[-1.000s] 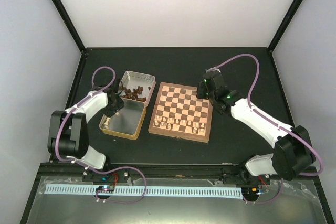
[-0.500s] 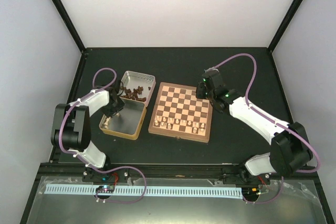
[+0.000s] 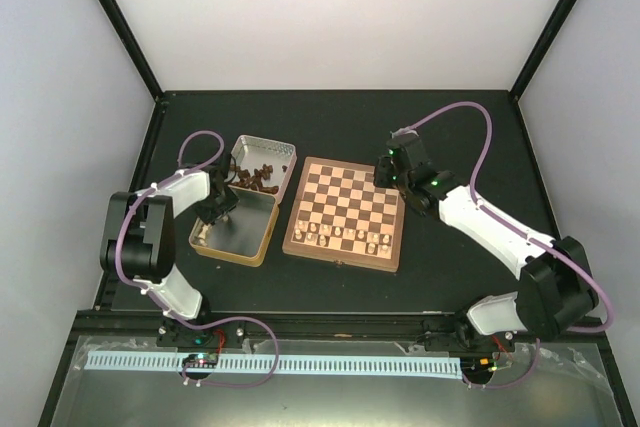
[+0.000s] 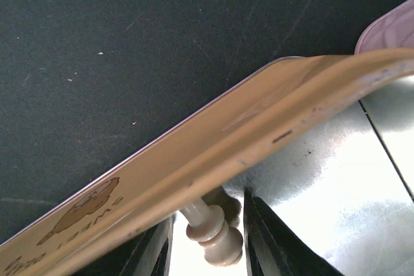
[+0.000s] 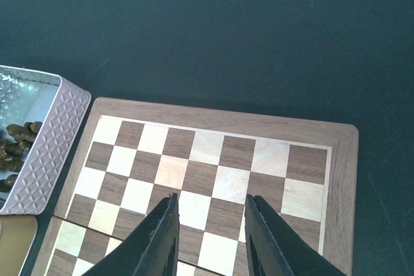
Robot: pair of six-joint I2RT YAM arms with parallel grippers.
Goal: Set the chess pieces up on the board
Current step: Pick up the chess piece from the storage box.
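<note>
Left of the board point(image 3: 345, 209), the left gripper point(image 4: 208, 224) is open around a cream piece point(image 4: 217, 244) inside the tin tray point(image 3: 245, 237); the right gripper point(image 5: 211, 198) hangs spread and empty over the board's far edge; next, seemingly, a pinch and a lift clear of the tray wall, then across to the board's near rows.
</note>
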